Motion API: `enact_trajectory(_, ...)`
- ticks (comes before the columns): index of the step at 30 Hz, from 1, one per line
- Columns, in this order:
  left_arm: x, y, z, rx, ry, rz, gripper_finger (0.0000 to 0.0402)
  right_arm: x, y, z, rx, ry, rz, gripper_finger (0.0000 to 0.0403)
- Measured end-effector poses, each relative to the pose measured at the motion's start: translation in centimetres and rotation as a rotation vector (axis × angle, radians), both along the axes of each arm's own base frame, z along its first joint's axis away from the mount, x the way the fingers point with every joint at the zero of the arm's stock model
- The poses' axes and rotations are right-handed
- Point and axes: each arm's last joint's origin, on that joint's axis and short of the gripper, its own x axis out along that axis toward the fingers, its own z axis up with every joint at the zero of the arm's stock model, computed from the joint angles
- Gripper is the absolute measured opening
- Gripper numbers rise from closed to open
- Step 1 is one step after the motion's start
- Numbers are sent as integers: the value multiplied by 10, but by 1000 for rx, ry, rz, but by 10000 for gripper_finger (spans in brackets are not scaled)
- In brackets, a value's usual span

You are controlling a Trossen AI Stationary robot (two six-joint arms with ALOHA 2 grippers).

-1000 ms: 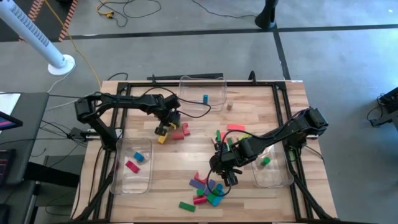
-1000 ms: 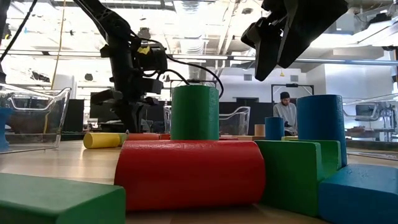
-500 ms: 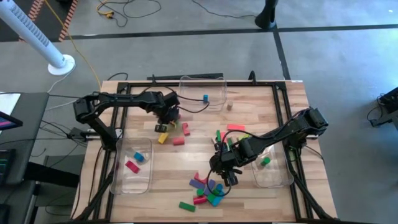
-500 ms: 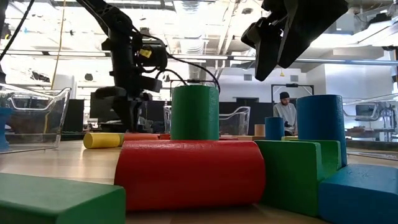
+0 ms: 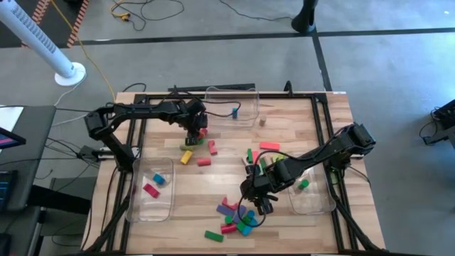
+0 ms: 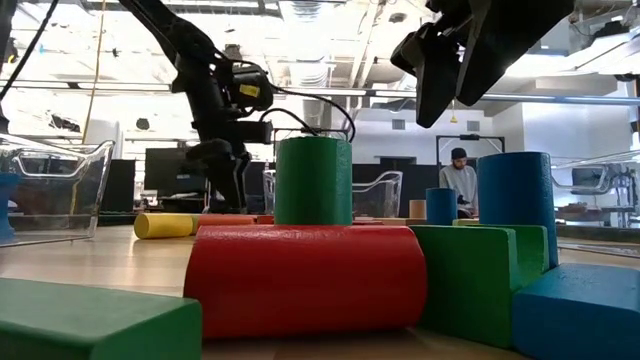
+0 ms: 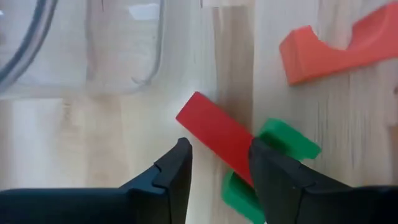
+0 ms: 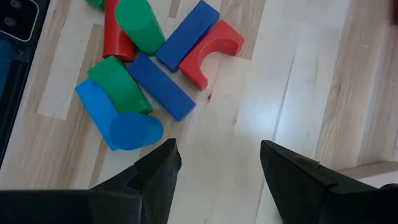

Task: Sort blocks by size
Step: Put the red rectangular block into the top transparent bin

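Left gripper (image 7: 217,168), jaws apart and empty, hovers with a red bar (image 7: 217,137) just ahead between its fingertips, green blocks (image 7: 283,140) beside it. Judged step: approaching a pick; next, lower and close. Right gripper (image 8: 214,165) waits wide above the blue-and-red cluster (image 8: 165,68).

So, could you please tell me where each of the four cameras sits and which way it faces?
High view: overhead, straight down on the table; both arms show.
Low view: at tabletop height, level across a red cylinder; arms hang in from above.
Left wrist view: behind the left gripper, facing a red bar.
Right wrist view: behind the open right gripper, facing a blue cylinder.
Shared: the high view also shows that block cluster.
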Motion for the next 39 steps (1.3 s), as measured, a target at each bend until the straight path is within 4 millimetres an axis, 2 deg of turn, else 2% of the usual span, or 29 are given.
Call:
enact_trajectory(10,11,8,-37,-73,56,51,154,0,0,0,0,-3,1,255)
enact_trajectory(12,13,9,-39,-67,44,55,154,0,0,0,0,-3,1,255)
enact_trajectory(19,13,9,-38,-49,47,38,147,0,-1,0,-6,-3,-1,255)
enact_trajectory(28,13,6,-39,-24,76,-22,51,0,-1,0,-22,-9,-10,255)
enact_trajectory(34,14,0,-34,-5,80,-41,51,1,-2,0,-54,-20,-22,255)
enact_trajectory(39,12,-11,-10,24,18,-54,51,1,-4,0,-95,-35,-38,255)
